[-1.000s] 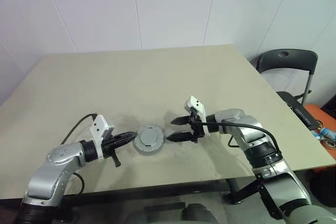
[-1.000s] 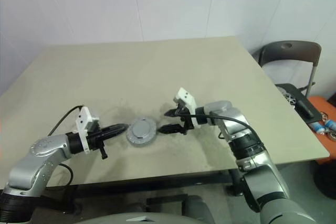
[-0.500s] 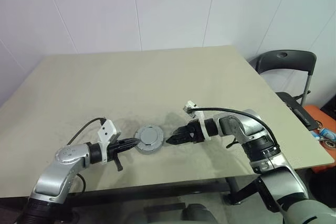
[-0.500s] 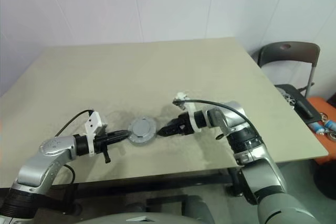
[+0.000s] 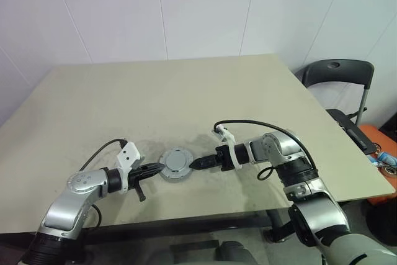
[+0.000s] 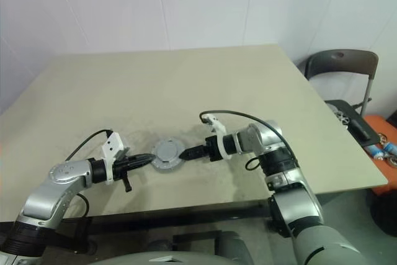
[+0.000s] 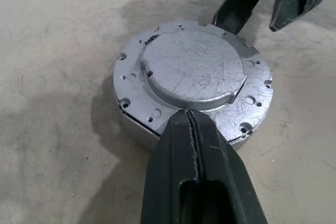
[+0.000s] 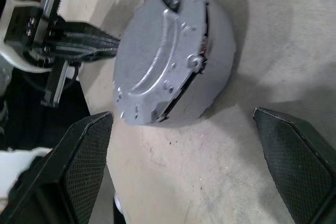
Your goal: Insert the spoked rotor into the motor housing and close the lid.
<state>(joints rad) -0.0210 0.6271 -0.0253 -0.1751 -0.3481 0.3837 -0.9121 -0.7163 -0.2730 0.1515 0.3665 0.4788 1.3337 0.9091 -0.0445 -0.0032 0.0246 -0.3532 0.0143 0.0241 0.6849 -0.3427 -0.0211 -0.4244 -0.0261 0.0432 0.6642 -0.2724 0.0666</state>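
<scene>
The grey motor housing (image 5: 175,172) stands near the table's front edge with the silver lid (image 7: 193,70) lying on top of it. A thin gap under the lid's rim shows copper windings (image 8: 202,51). The spoked rotor is hidden. My left gripper (image 7: 191,115) is shut and empty, with its tips over the lid's rim on the housing's left; I cannot tell if they touch. My right gripper (image 5: 193,164) is open on the housing's right side. Its two fingers (image 8: 84,166) are spread wide, one above the other, just short of the housing wall.
The beige table (image 5: 186,91) stretches far behind the housing. A black chair (image 5: 338,76) stands off the table's right side, with an orange object (image 5: 381,141) beyond it. The table's front edge runs just below both arms.
My right gripper has rolled from fingers side by side to fingers stacked one above the other. It has also sunk and come left, up to the housing. The housing has stayed put.
</scene>
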